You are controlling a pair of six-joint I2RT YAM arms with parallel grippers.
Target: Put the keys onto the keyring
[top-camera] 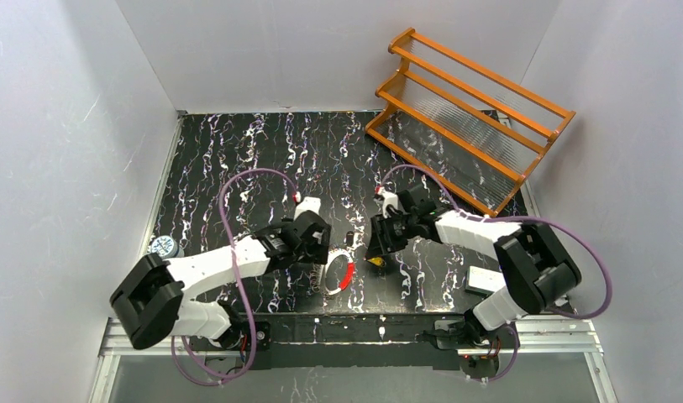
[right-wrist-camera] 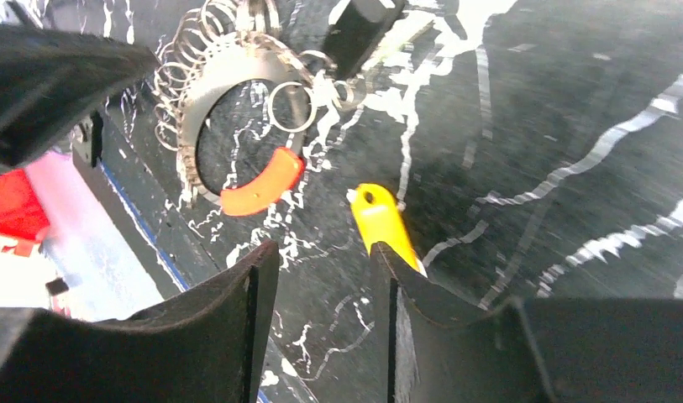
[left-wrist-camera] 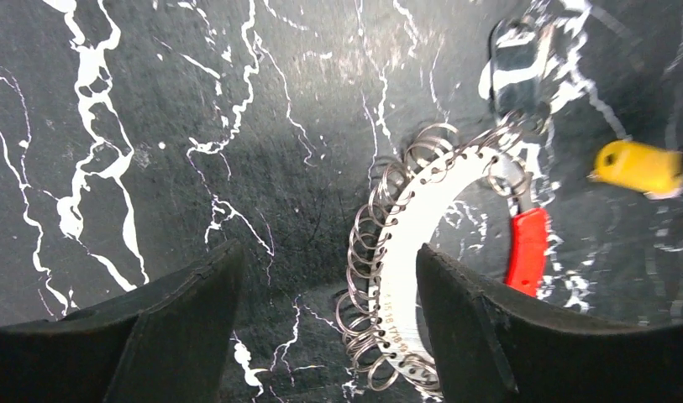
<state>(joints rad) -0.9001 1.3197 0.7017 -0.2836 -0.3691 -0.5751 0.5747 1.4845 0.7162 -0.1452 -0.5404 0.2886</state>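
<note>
The keyring (left-wrist-camera: 422,218) is a whitish band lined with several small wire loops and a short red section (left-wrist-camera: 527,248); it lies flat on the black marbled table. My left gripper (left-wrist-camera: 321,336) hangs open just above it, the band beside the inner face of the right finger (left-wrist-camera: 480,327), nothing gripped. A dark-headed silvery key (left-wrist-camera: 518,59) lies at the ring's far end, touching its loops. The yellow key (right-wrist-camera: 380,218) lies apart from the keyring (right-wrist-camera: 195,109). My right gripper (right-wrist-camera: 325,277) is open and empty, the yellow key just outside its right fingertip (right-wrist-camera: 422,302).
An orange slatted rack (top-camera: 472,117) stands at the back right. A small grey box (top-camera: 482,281) lies by the right arm and a round bluish object (top-camera: 163,246) at the table's left edge. Purple cables (top-camera: 228,210) arch over both arms.
</note>
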